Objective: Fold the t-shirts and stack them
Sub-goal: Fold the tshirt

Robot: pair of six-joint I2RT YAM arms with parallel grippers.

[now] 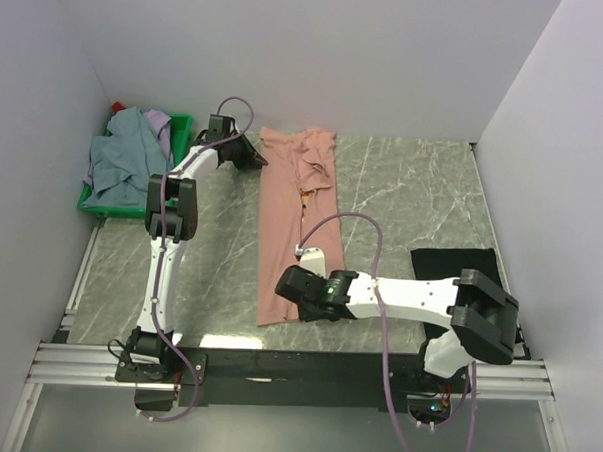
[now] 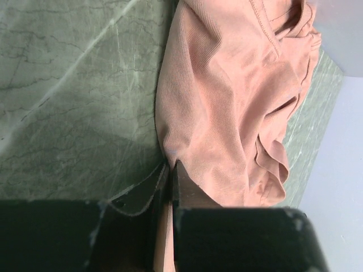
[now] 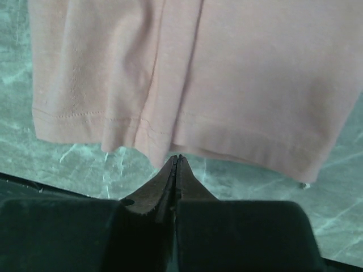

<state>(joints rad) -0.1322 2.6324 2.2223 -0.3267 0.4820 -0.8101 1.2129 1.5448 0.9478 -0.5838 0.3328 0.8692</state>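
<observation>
The pink shirt (image 1: 293,226) lies on the counter (image 1: 403,190) as a long narrow strip, running from the far wall towards the arms. The left hand (image 2: 170,170) is at its left edge, near the far corner, pinching a bit of the pink cloth between its fingers. The right hand (image 3: 177,161) is pressed together right at the near hem; I cannot tell whether it has caught any cloth. A black shirt (image 1: 458,273) lies flat to the right. A grey-blue shirt (image 1: 124,163) and a lavender shirt (image 1: 161,123) are heaped in the crate (image 1: 183,131) at far left.

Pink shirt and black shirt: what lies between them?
No object: bare marble table, crossed by the right arm, as the top view shows.
</observation>
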